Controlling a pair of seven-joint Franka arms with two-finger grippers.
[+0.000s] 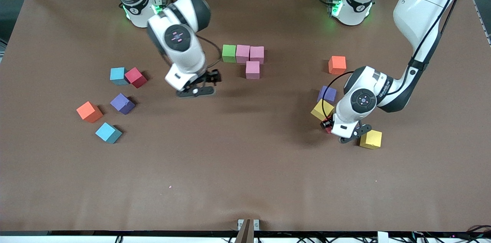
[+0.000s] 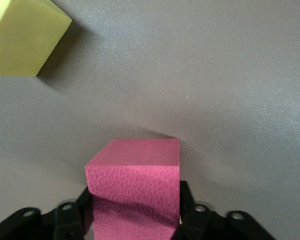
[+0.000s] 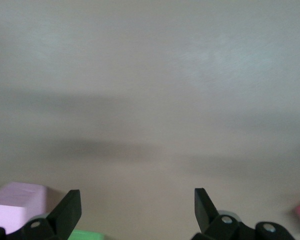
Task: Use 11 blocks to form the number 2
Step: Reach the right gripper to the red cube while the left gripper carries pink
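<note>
Number 2 (image 1: pixel 245 59): four of fourteen blocks laid at table centre; green, pink, pink in a row, one pink below at 6 o'clock. Ten left.
Left hand (image 2: pixel 135 220): closing on a red block (image 2: pixel 135 190) beside a yellow block (image 1: pixel 371 139).
Right hand (image 1: pixel 205 82): fingers apart, empty, moving above the table.

Four blocks (image 1: pixel 245 59) in an L mid-desk toward the base edge, five blocks (image 1: pixel 111 101) scattered at the right arm's end, four blocks (image 1: pixel 337 101) near the left arm's end, one block (image 2: pixel 135 187) between the left pincer's (image 1: pixel 329 125) fingers, right pincer (image 1: pixel 215 78) over bare desk (image 1: pixel 230 181)
</note>
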